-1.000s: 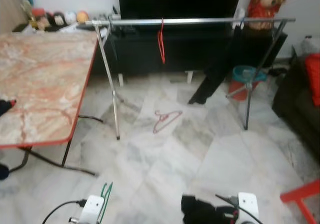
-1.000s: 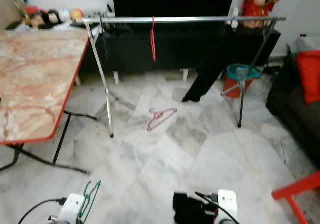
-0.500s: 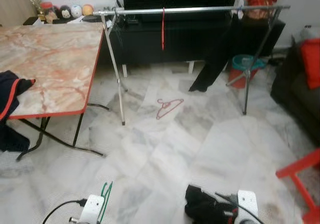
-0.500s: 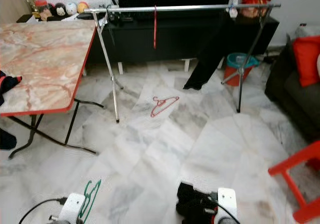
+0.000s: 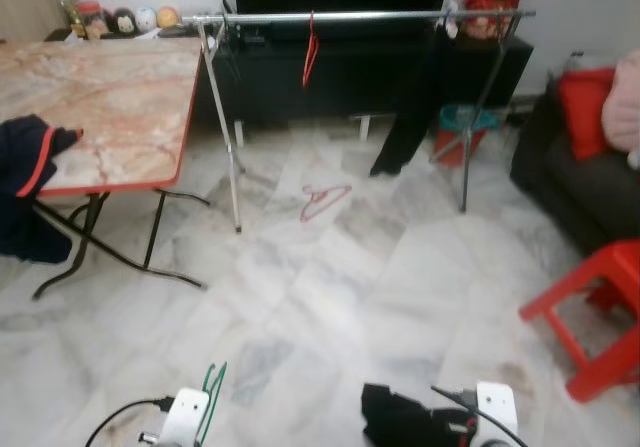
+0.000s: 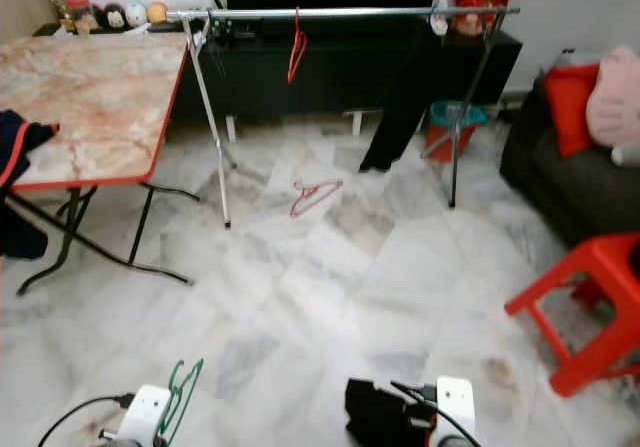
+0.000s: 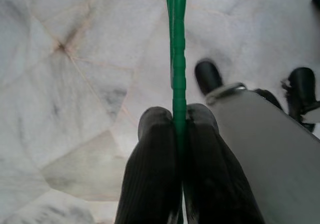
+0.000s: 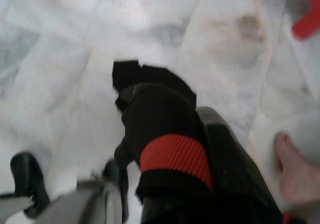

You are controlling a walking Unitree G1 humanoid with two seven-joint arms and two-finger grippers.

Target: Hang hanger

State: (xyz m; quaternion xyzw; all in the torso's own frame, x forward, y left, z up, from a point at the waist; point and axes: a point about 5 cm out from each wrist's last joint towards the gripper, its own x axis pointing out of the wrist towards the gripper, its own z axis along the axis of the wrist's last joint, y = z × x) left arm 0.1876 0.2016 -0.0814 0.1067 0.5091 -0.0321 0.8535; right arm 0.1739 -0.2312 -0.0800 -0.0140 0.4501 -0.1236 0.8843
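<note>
**Green hanger in the left gripper, rail across the room**

Low at the near edge of the head views, the left gripper (image 7: 179, 126) has its two black fingers (image 7: 152, 159) pressed together on a thin green hanger (image 5: 212, 397), whose green bar runs straight up between them in the left wrist view. Beside it, the right gripper (image 8: 200, 134) carries a black garment with a red band (image 8: 170, 149); the cloth covers the fingers, so whether they are clenched or apart I cannot tell. A person's bare toes (image 8: 292, 169) show on the marble floor (image 5: 350, 307) near that garment.

Well ahead stands a metal clothes rail (image 5: 360, 15). A red hanger (image 5: 310, 52) hangs from its bar and a dark garment (image 5: 400, 117) drapes near its far end. A pink hanger (image 5: 322, 201) lies on the floor under the rail. A marble-topped table (image 5: 110, 107) with dark clothing (image 5: 30, 177) over its edge stands on the robot's left, a red stool (image 5: 590, 307) on its right
</note>
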